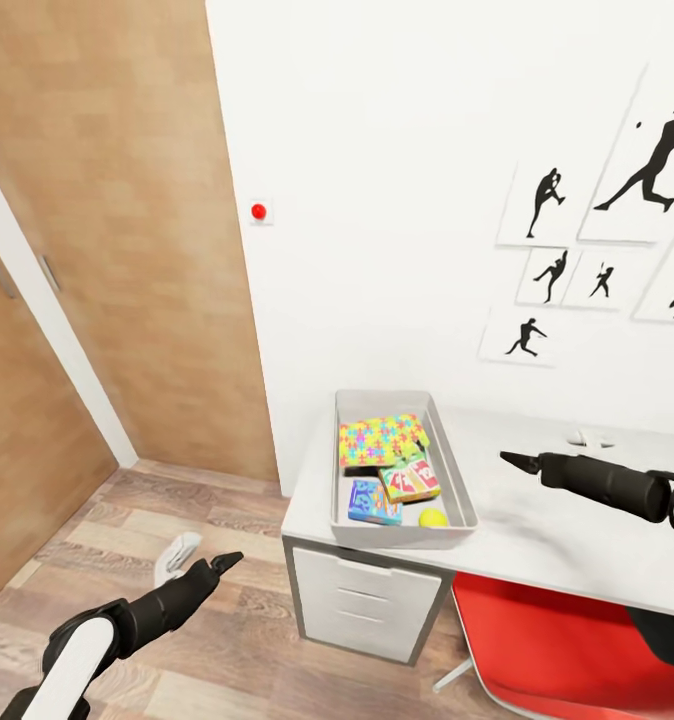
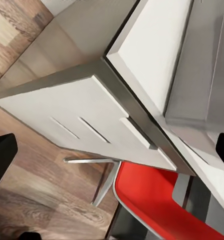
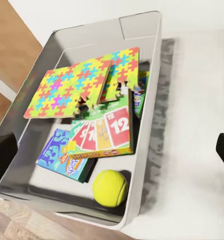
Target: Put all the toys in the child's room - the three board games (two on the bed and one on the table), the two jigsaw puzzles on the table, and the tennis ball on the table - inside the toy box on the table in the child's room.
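- Two puzzles lying overlapped at the far end of the toy box; flat and wide, so resting on top, propped on the thicker boxes beneath.
- Set on the left end of the counter, above the white drawers; open top and sloping walls suited to dropping items in from above.
- Card-printed game box tilted against the puzzle edge, half over the blue game box; stacked loosely, probably as dropped and not arranged.
- Printed edge of a further box visible under the puzzles in the right wrist view; probably the third board game, not confirmed.
- Tennis ball seated in the near corner, just beside the wall and the card-printed game box; pocketed there, hence unlikely to roll.
- Right gripper hovering over bare counter just beside the toy box, pointing at it; fingers spread wide in the right wrist view, holding nothing.
- Left gripper held low over the wood floor, beside the drawers; fingers spread in the left wrist view, empty. Judged parked clear of the work area.
- Red chair tucked under the counter, below the right arm; watch for contact when lowering that arm.
- Judged near completion: no toys left on the visible counter; check for the third game before ending.
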You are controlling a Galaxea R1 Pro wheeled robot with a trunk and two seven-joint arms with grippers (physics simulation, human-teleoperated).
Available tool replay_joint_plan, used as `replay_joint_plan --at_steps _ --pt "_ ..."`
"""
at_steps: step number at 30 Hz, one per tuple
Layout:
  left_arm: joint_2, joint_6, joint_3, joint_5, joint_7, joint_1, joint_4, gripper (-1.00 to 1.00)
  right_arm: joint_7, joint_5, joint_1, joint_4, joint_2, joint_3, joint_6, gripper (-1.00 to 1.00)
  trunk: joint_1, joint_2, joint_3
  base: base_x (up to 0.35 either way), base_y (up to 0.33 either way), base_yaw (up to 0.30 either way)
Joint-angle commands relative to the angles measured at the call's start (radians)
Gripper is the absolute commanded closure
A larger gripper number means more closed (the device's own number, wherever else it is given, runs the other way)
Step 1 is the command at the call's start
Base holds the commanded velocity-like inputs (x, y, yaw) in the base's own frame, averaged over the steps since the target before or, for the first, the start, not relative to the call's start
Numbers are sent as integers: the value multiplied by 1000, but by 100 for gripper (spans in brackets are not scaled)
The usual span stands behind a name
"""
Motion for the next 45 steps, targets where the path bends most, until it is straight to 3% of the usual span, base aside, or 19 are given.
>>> replay_joint_plan --at_steps 1,5,10,25,45 --pt "0 2 -1 10 9 -1 -1 -100 -9 -10 -2 -1 -1 3 -1 -100 1 -2 -1 0 0 0" --pt "-1 2 -14 -17 9 -3 -1 -100 3 -12 12 -2 -26 3 -34 -100 1 -2 6 0 0 0" --pt "-2 1 -19 -29 9 -3 0 -100 7 -12 18 -2 -35 3 -49 -100 1 -2 14 0 0 0" --pt "-3 -1 -16 -35 7 -13 56 -100 9 -12 24 -2 -42 3 -56 -100 1 -2 39 0 6 0" --pt "-3 -1 -16 -37 7 -20 68 -100 9 -12 25 -2 -43 4 -54 -100 1 -2 72 0 82 0"
